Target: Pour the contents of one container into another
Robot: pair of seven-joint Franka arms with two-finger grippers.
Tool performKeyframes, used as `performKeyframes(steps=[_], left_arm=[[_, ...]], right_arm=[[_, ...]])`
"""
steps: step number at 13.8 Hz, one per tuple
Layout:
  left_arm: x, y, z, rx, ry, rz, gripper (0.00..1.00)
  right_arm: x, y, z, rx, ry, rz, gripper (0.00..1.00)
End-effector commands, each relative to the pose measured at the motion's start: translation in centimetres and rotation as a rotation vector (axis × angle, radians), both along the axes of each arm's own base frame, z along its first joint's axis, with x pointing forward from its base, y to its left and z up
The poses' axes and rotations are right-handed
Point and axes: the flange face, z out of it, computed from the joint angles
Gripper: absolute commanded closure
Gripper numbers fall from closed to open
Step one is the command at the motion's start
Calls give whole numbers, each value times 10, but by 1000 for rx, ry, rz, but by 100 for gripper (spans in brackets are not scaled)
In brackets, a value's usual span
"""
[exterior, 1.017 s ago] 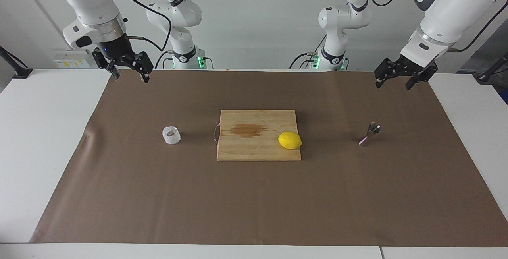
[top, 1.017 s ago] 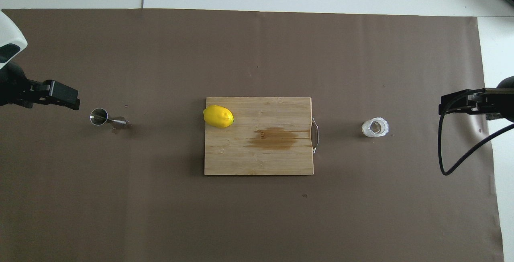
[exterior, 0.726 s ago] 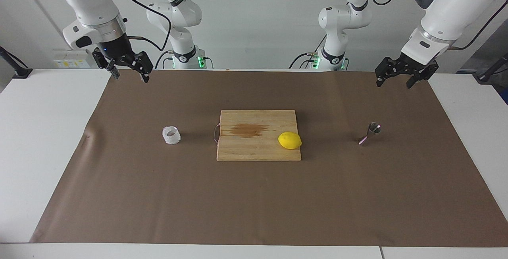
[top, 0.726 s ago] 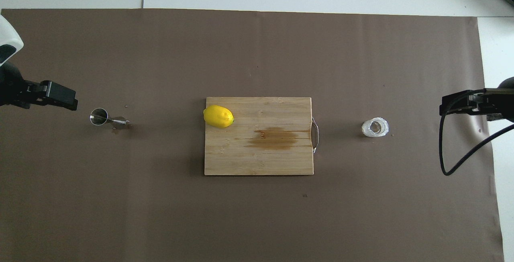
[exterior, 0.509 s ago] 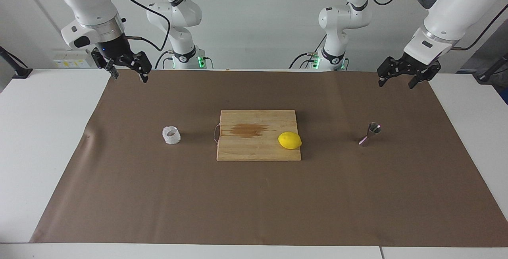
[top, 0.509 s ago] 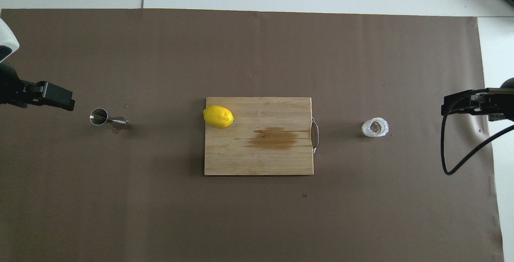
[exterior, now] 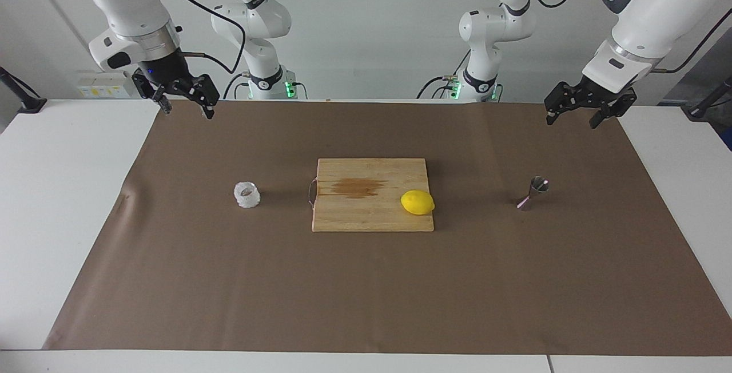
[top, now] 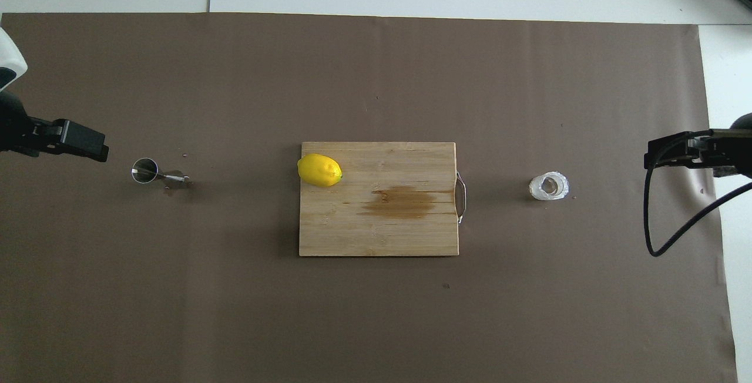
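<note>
Both hands, left (exterior: 573,118) & right (exterior: 186,106), open & empty; slim silver hourglass metal jigger (exterior: 533,193) may tip if small whitish textured glass cup (exterior: 247,194) pours off-centre.

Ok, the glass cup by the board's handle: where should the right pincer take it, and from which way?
Probably across its outer wall, coming straight down. The glass cup is squat, upright and open-mouthed, standing alone on the brown mat beside the cutting board handle, so both sides are free. A side-wall grip leaves the rim clear for pouring. The right pincer, open, hangs over the mat's short end, beyond the glass cup.
</note>
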Motion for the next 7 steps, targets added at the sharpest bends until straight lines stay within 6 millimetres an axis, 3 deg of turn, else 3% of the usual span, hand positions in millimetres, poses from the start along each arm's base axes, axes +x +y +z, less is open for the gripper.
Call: performKeyframes(steps=[1, 7], left_arm=[[-24, 4, -1, 21, -37, -9, 0], [-24, 9, -3, 11, -35, 5, 0]], right_arm=[[-1, -3, 1, 11, 11, -15, 0], [-1, -3, 1, 11, 11, -16, 0]])
